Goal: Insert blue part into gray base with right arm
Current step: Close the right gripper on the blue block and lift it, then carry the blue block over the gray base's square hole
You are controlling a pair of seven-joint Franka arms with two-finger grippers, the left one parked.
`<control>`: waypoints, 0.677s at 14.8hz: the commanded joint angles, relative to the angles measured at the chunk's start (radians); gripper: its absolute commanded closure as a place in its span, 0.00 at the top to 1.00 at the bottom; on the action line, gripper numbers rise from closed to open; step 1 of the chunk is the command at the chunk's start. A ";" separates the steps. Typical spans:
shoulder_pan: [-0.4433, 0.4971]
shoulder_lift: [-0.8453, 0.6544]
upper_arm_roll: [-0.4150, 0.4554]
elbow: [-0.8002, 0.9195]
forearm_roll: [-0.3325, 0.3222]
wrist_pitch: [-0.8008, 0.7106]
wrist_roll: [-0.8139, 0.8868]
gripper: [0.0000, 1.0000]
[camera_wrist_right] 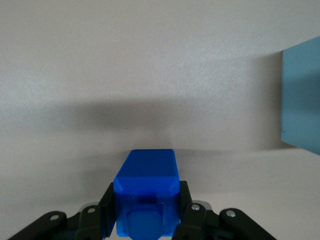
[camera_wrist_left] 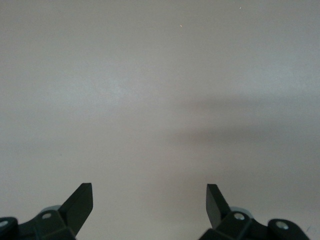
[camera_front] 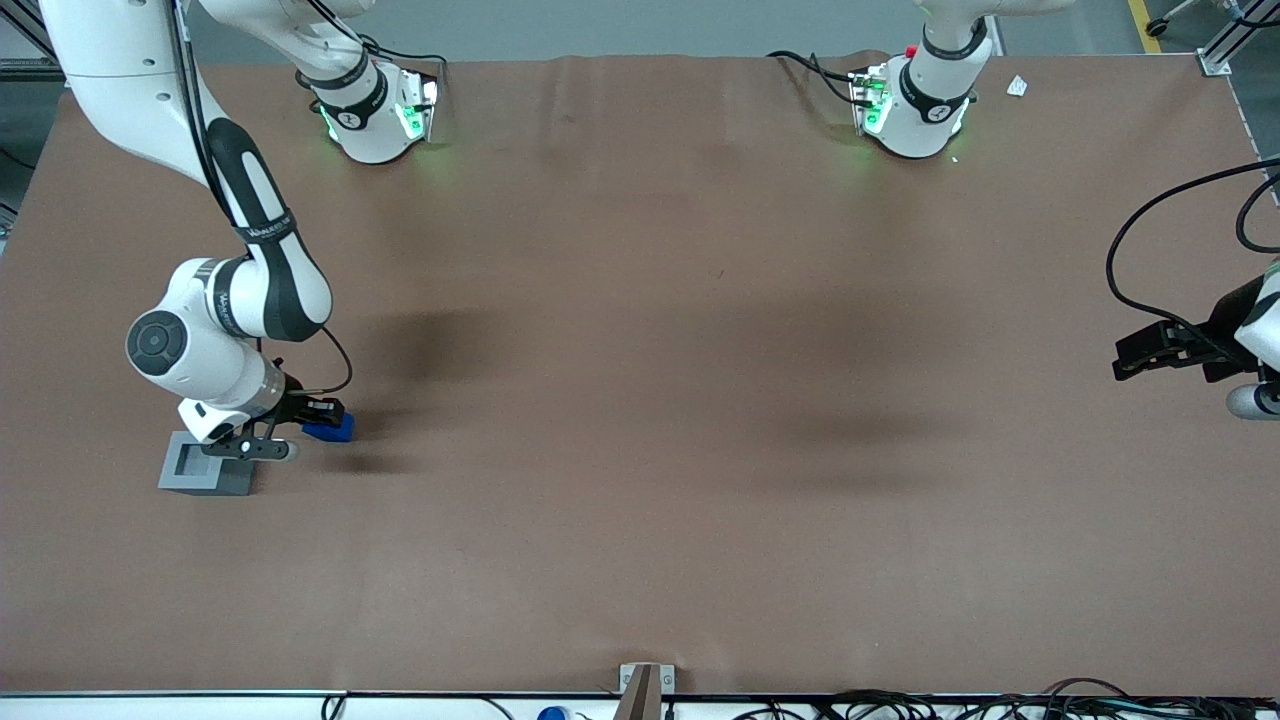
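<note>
Right wrist view: the gripper [camera_wrist_right: 146, 220] has its two black fingers [camera_wrist_right: 106, 212] closed against opposite sides of the blue part [camera_wrist_right: 146, 197], with no gap showing on either flank. The part juts out past the fingertips. A pale edge of the base [camera_wrist_right: 301, 100] shows off to one side of it, well clear of the part.

Front view, near to far: the base [camera_front: 207, 466] sits on the brown table [camera_front: 700, 400] toward the working arm's end, socket facing up and unfilled. The gripper [camera_front: 310, 425] hangs just beside and slightly farther from the camera than the base, with the blue part [camera_front: 330, 428] gripped at its tip. The part is not over the socket. Whether the part is lifted off the table or resting on it I cannot tell for sure; the shadow under it suggests a small lift. The right arm [camera_front: 230, 310] rises from there toward its mount at the table's farthest edge.

Handling judgement: the part looks like rigid moulded plastic, light and smooth-faced, so it could twist or slide in the fingers if it catches the socket rim. The current hold on the two flat flanks seems right, as it leaves the free end clear to enter. The base is likely light enough to shift if nudged sideways.
</note>
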 commanded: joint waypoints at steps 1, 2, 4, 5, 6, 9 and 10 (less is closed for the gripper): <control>-0.020 -0.037 0.003 0.001 0.023 -0.023 -0.008 0.04; -0.022 -0.058 0.002 0.015 0.023 -0.067 -0.011 0.03; -0.040 -0.092 0.000 0.072 0.023 -0.208 -0.012 0.03; -0.056 -0.103 0.000 0.108 0.023 -0.280 -0.014 0.03; -0.066 -0.111 0.000 0.147 0.023 -0.334 -0.014 0.03; -0.108 -0.132 -0.001 0.189 0.010 -0.374 -0.043 0.03; -0.119 -0.135 -0.003 0.195 0.009 -0.374 -0.069 0.03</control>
